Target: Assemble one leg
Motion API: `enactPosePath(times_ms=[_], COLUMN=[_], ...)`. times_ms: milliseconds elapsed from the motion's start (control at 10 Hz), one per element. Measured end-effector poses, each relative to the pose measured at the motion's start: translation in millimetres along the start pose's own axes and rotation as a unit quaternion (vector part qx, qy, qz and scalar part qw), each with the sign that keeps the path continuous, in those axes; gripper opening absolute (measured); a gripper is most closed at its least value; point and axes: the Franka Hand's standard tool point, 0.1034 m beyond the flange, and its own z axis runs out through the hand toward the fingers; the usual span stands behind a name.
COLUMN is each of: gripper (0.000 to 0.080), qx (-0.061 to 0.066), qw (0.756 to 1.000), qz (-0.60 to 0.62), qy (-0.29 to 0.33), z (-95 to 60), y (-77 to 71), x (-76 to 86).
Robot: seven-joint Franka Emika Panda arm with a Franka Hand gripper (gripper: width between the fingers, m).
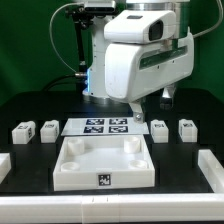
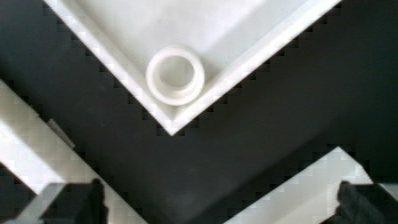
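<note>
Hanging over the panel's front right corner, the arm (image 1: 143, 52) fills much of the exterior view. Below it, near the front edge, lies the large white panel (image 1: 75, 172), and beyond that the marker board (image 1: 97, 126).

The leg (image 1: 158, 129) closest to the arm stands just to the exterior view's right of that board. The other legs (image 1: 47, 127) stand in the same row, and none is held.

The gripper (image 2: 214, 206) hovers above a panel corner and its round hole (image 2: 175, 75), with its jaws spread wide and nothing between them.

I judge this to be the approach, before any grasp. Next, the gripper needs to move over a leg, descend astride it and close.

The arm's body hides all but the fingers of the gripper in the exterior view. The wrist view shows no leg, and its fingertips (image 2: 71, 204) are cropped and blurred.
</note>
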Motion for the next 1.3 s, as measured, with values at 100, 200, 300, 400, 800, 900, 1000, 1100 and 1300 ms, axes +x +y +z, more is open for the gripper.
enactPosePath(times_ms=[100, 200, 300, 400, 800, 900, 1000, 1100, 1300], gripper=[0.065, 0.065, 0.065, 0.065, 0.065, 0.065, 0.065, 0.065, 0.065], qx=[0.0, 0.0, 0.0, 0.0, 0.0, 0.0, 0.0, 0.001, -0.01], qw=[1.0, 1.0, 1.0, 1.0, 1.0, 1.0, 1.0, 1.0, 0.998], qz=[0.0, 0.0, 0.0, 0.0, 0.0, 0.0, 0.0, 0.0, -0.055], qy=[0.0, 0.0, 0.0, 0.0, 0.0, 0.0, 0.0, -0.001, 0.01], z=[0.3, 0.3, 0.3, 0.4, 0.6, 0.6, 0.7, 1.6, 21.6], y=[-0.1, -0.1, -0.1, -0.1, -0.2, -0.2, -0.2, -0.9, -25.2], x=[-0.1, -0.1, -0.1, -0.1, -0.1, -0.1, -0.2, -0.8, -33.1])
